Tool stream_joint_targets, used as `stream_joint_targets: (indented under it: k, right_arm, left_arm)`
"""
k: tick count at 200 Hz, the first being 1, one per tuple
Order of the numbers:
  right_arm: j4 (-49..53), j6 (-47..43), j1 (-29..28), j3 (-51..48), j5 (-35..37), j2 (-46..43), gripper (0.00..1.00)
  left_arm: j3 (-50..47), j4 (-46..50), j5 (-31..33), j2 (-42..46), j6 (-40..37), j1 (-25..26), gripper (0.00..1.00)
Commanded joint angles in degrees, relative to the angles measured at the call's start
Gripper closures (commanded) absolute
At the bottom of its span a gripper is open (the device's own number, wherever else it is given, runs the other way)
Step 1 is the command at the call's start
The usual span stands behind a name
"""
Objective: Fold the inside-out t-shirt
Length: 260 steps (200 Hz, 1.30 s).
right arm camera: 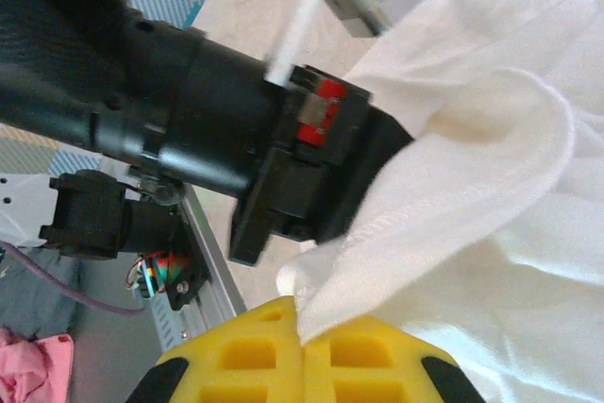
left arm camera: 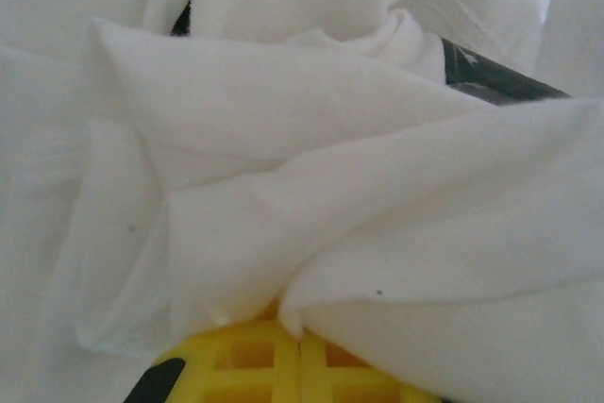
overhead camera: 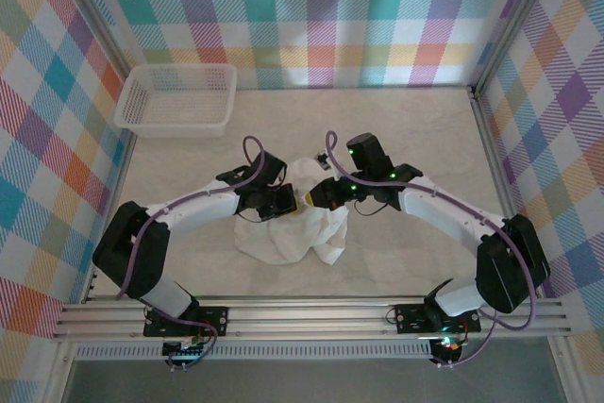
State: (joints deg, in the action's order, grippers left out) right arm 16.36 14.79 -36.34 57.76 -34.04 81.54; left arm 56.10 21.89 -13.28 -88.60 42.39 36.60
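Observation:
The inside-out t-shirt (overhead camera: 288,233) is a crumpled white heap on the table's middle, its top bunched up between my two grippers. My left gripper (overhead camera: 294,203) comes in from the left and my right gripper (overhead camera: 315,197) from the right, nearly tip to tip. In the left wrist view the yellow jaws (left arm camera: 300,342) are shut, with a fold of the t-shirt (left arm camera: 330,139) pinched between them. In the right wrist view the yellow jaws (right arm camera: 304,339) are shut on a hemmed edge of the t-shirt (right arm camera: 510,139), with the left arm's black wrist (right arm camera: 283,158) close behind.
A white mesh basket (overhead camera: 177,96) stands at the back left corner of the table. Checked walls enclose the table (overhead camera: 425,139) on three sides, and an aluminium rail (overhead camera: 311,313) runs along the near edge.

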Motion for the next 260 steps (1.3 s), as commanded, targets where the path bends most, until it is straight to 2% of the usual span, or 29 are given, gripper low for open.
stream_joint_targets:
  k: [1,26,54,68,100,130,151,175,190,215,230,246,260]
  right_arm:
    - [0.9,0.3,0.4,-1.1,4.3,-2.2,1.0]
    - [1.9,2.5,2.4,-2.5,11.6,-3.7,1.0]
    - [3.3,7.1,7.8,-5.7,19.2,-5.9,1.0]
    - [4.2,6.3,8.7,-6.9,22.4,-7.1,1.0]
    - [5.2,2.1,7.4,-7.0,19.5,-7.2,1.0]
    - [2.6,-0.3,4.1,-6.3,17.0,-6.1,0.93]
    - [1.9,-0.3,3.9,-5.7,17.5,-5.3,0.92]
    - [7.9,1.8,3.9,-3.4,30.8,-6.4,0.99]
    - [5.5,1.5,3.9,-3.9,32.5,-10.9,1.0]
    - [-2.5,2.9,3.9,-5.1,31.9,-18.7,1.0]
    - [-3.6,3.9,3.9,-4.0,34.7,-20.2,1.0]
    - [-1.0,6.3,4.0,-3.6,43.3,-20.4,1.0]
    - [4.4,12.0,4.4,-4.2,53.9,-20.6,0.97]
  left_arm:
    - [2.2,4.7,2.7,6.6,-1.5,-0.8,1.0]
    - [2.2,8.6,3.5,12.9,-2.6,-2.8,1.0]
    - [1.6,13.6,5.1,20.2,-4.6,-6.1,1.0]
    - [0.9,14.8,4.8,23.1,-5.1,-8.3,1.0]
    - [-0.5,12.5,1.7,26.5,-7.0,-10.5,1.0]
    - [-1.8,6.1,-7.7,24.5,-7.5,-10.5,1.0]
    - [-1.2,6.4,-7.3,24.7,-7.8,-10.5,1.0]
    - [1.3,12.5,1.2,27.9,-9.6,-10.7,1.0]
    - [2.6,13.0,3.5,31.0,-11.6,-11.3,1.0]
    - [4.4,6.6,-1.6,33.2,-14.9,-11.4,1.0]
    - [5.4,1.6,-5.0,31.4,-15.6,-11.3,1.0]
    - [8.6,-2.4,-10.9,26.3,-16.0,-10.6,1.0]
    - [12.0,-3.8,-14.6,21.3,-18.3,-6.4,1.0]
